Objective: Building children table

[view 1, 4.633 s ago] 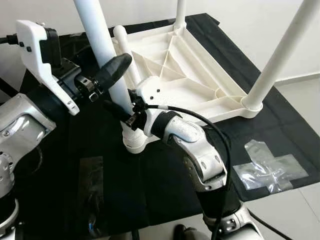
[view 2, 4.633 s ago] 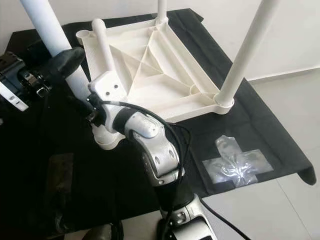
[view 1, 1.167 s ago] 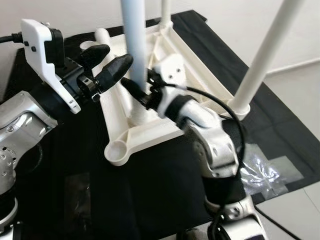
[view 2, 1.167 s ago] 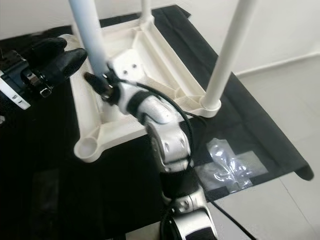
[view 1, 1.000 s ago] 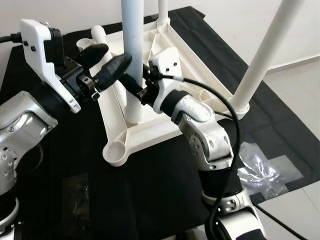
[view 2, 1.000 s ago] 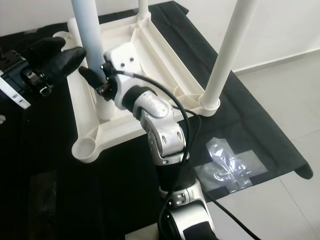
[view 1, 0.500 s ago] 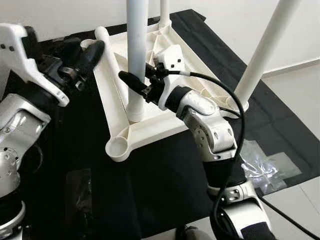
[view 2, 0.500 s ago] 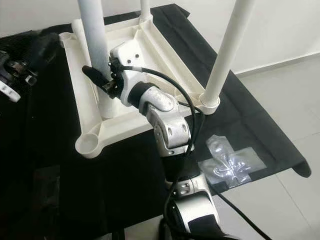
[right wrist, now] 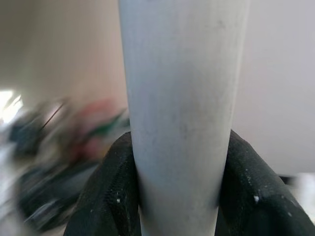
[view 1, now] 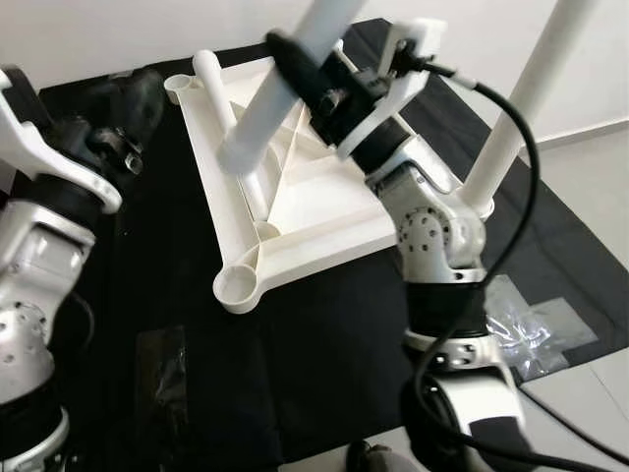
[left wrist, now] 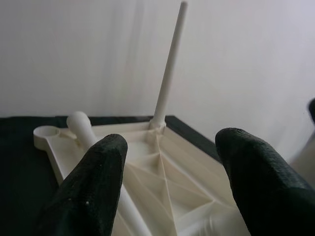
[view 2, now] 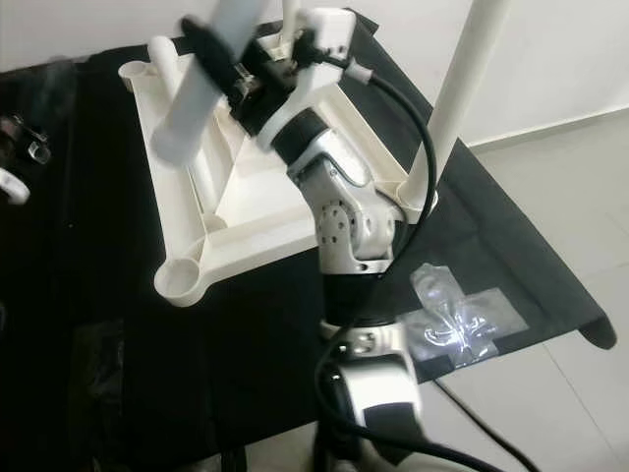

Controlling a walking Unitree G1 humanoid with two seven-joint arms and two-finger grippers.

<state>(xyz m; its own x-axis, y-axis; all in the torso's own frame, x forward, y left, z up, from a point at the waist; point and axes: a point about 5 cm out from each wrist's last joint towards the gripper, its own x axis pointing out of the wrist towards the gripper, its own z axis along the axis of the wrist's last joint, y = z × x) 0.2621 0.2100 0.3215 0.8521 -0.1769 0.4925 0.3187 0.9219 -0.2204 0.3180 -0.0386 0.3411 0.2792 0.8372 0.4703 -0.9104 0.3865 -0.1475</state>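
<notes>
The black cloth (view 1: 324,344) covers the work surface across most of the head views. On it, centre to upper left of frame, lies the inverted white tabletop (view 1: 324,211), ribbed underside up. Two legs stand seated in their sockets at the upper right (view 1: 516,123) and the far corner (left wrist: 170,69); a further leg (view 1: 221,103) lies flat along the tabletop's left edge.

The empty corner socket (view 1: 236,287) sits at the tabletop's near-left corner, lower left of centre.

The right gripper (view 1: 313,81), at upper centre, is clamped on the loose leg (view 1: 270,113); the right wrist view shows both fingers (right wrist: 106,189) pressed against the tube. The leg's long axis is tilted, free end pointing down-left, hanging above the tabletop and well apart from the empty socket, which lies below that end.

The left gripper (left wrist: 170,172), at upper left, stands with fingers apart, holding nothing.

Judgement: the leg needs uprighting and carrying down-left; the right arm has it.
</notes>
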